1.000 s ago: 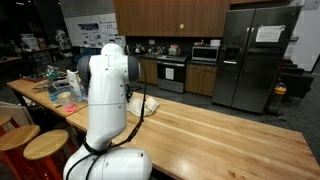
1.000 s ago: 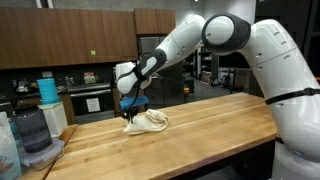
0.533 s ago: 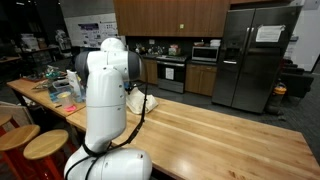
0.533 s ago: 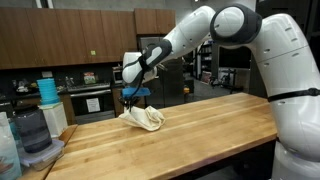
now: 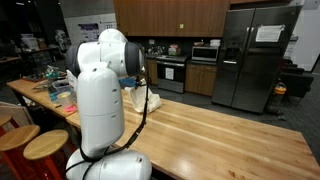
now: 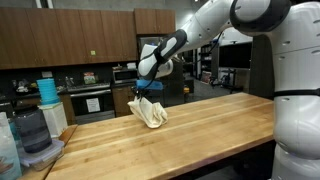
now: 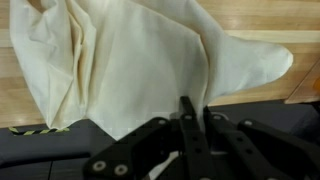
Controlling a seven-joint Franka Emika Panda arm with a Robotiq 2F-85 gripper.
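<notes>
Fingers pinched shut on a fold of the cream cloth.
Wrist view: my fingers rise from the lower middle, and the cloth fills the frame above. In an exterior view my gripper holds the cloth left of centre, hanging over the wooden table; in an exterior view the cloth shows at centre, beside my arm.

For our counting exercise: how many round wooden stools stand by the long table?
3. In an exterior view: one stool at the left edge, two more stools beside it, nearer the robot's base. The robot may hide others.
</notes>
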